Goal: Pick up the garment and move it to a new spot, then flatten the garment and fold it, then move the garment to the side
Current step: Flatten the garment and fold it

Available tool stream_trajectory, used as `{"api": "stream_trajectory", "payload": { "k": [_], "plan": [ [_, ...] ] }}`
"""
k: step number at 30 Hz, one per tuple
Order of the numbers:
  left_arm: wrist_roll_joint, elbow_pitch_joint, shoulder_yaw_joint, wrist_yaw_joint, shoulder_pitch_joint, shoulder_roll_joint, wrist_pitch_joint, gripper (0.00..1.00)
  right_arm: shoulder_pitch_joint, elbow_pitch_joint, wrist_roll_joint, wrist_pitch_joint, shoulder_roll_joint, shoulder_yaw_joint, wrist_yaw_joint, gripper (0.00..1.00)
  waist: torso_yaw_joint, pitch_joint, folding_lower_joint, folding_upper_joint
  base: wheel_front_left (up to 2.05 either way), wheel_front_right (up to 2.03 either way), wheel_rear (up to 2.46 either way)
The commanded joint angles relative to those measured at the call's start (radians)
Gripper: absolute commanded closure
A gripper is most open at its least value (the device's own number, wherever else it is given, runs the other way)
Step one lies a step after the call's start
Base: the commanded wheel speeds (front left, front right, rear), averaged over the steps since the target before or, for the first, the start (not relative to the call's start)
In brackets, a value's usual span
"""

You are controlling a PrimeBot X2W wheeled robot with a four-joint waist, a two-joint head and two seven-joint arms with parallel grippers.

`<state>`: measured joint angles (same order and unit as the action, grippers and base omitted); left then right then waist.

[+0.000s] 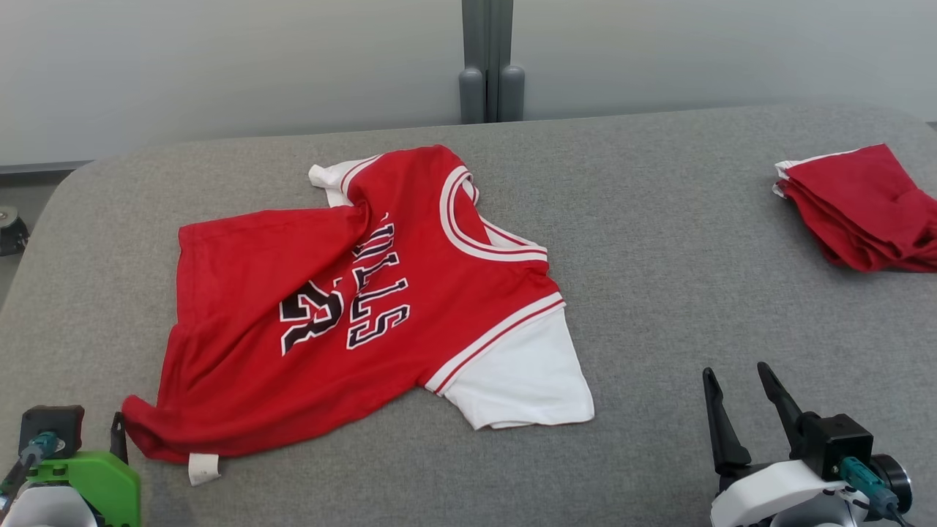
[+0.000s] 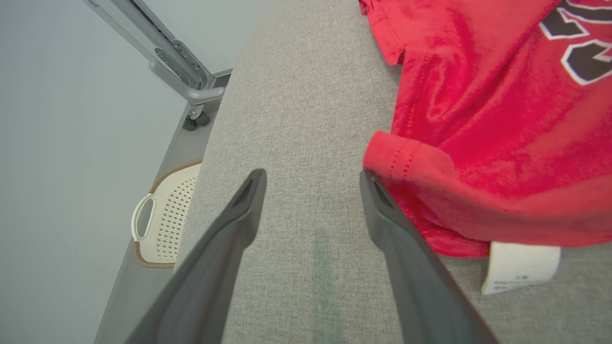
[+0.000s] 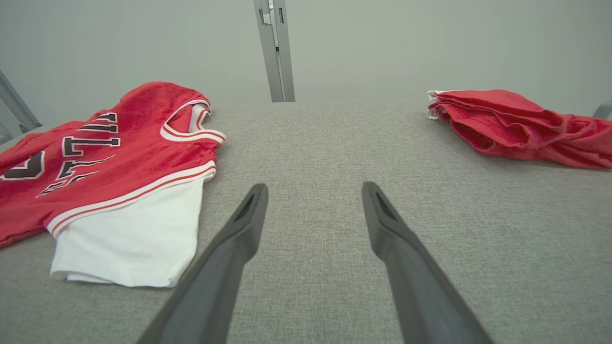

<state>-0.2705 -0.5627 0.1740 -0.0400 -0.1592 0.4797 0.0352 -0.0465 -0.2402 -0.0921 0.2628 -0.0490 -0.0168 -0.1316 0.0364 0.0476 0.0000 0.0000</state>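
A red jersey with white sleeves and dark lettering lies spread but wrinkled on the grey padded table, neck toward the right. Its lower hem corner is rolled over, with a white label sticking out. My left gripper is open just beside that rolled hem corner; one finger is at the cloth's edge, and only bare table lies between the fingers. My right gripper is open over bare table, to the right of the near white sleeve, holding nothing.
A folded pile of red garments sits at the far right of the table. A grey post stands behind the table's far edge. Off the table's left edge, a pale perforated basket sits on the floor.
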Motion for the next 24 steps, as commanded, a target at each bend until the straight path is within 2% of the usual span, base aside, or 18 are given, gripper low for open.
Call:
{"api": "stream_trajectory", "payload": {
  "k": [1,15,20,24],
  "plan": [
    [-0.01,-0.007,-0.005,-0.008,-0.02,-0.013,-0.017,0.0,0.012,-0.003,-0.003,0.002,-0.003,0.0,0.002,0.0,0.004,0.001,0.0,0.0,0.0,0.0,0.0],
    [-0.067,-0.145,-0.012,0.02,-0.076,-0.071,-0.127,0.0,0.028,-0.007,-0.007,0.002,-0.003,0.013,0.002,0.0,-0.007,0.02,0.0,0.0,0.0,0.0,0.0],
    [-0.118,-0.095,-0.062,0.015,-0.03,-0.107,-0.247,0.0,0.006,0.006,-0.01,0.002,-0.003,-0.017,0.002,0.0,-0.005,-0.009,0.0,0.0,0.0,0.0,0.0],
    [-0.135,0.004,-0.079,0.01,0.035,-0.147,-0.289,0.0,-0.016,0.022,0.0,0.002,-0.002,-0.036,0.002,0.0,0.011,-0.046,0.0,0.0,0.0,0.0,0.0]
  ]
}}
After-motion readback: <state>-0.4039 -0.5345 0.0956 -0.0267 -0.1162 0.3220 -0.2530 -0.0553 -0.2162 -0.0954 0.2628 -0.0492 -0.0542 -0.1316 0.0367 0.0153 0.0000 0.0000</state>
